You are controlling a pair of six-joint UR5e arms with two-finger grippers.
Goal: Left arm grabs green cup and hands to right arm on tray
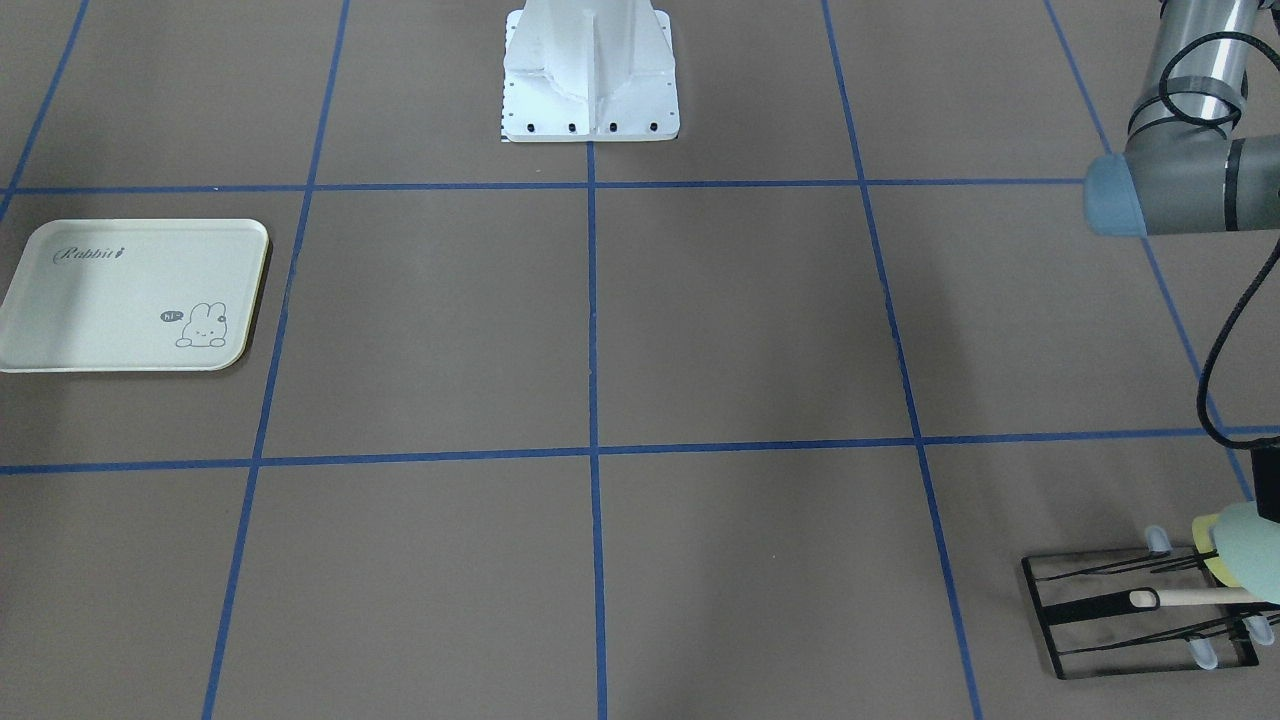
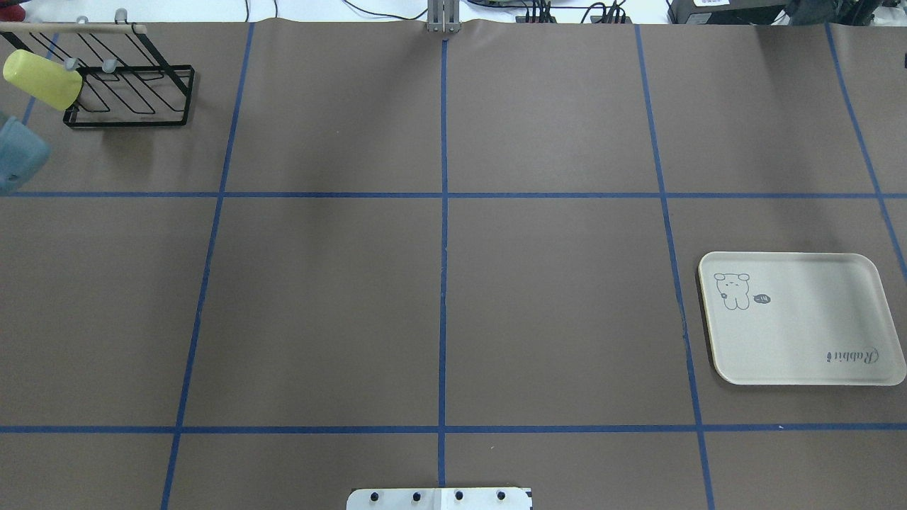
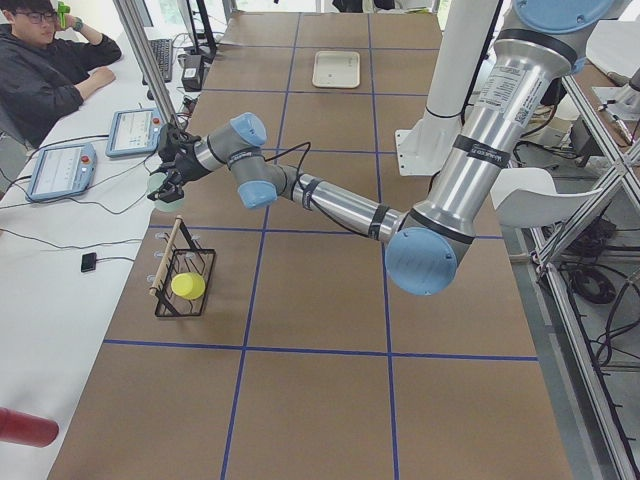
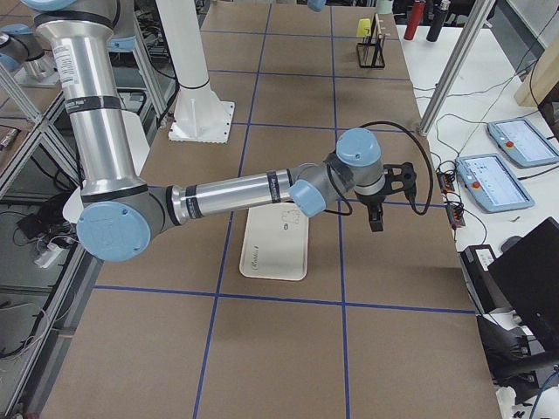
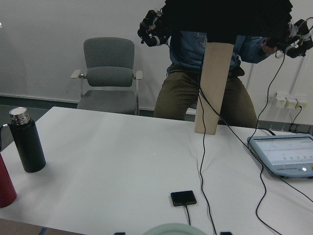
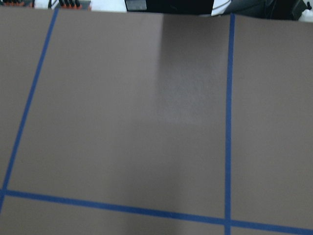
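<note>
Left tool (image 3: 164, 180) is gripping the green cup (image 1: 1250, 548), closed against its sides and holding it off the desk (image 2: 553, 297) near the wire rack (image 1: 1090, 610). Tray (image 2: 801, 354) is lying well apart. Right tool (image 4: 376, 216) is hovering just beside the tray; it is fully open.

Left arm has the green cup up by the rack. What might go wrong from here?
The green cup in the left gripper hangs close to the black wire rack and its yellow-green cup; a low swing may clip them.
The right gripper is far off, near the tray, so the carry is long and a weak grip might slip.
Only the cup's rim shows in the left wrist view, so the grip is hard to check.
</note>
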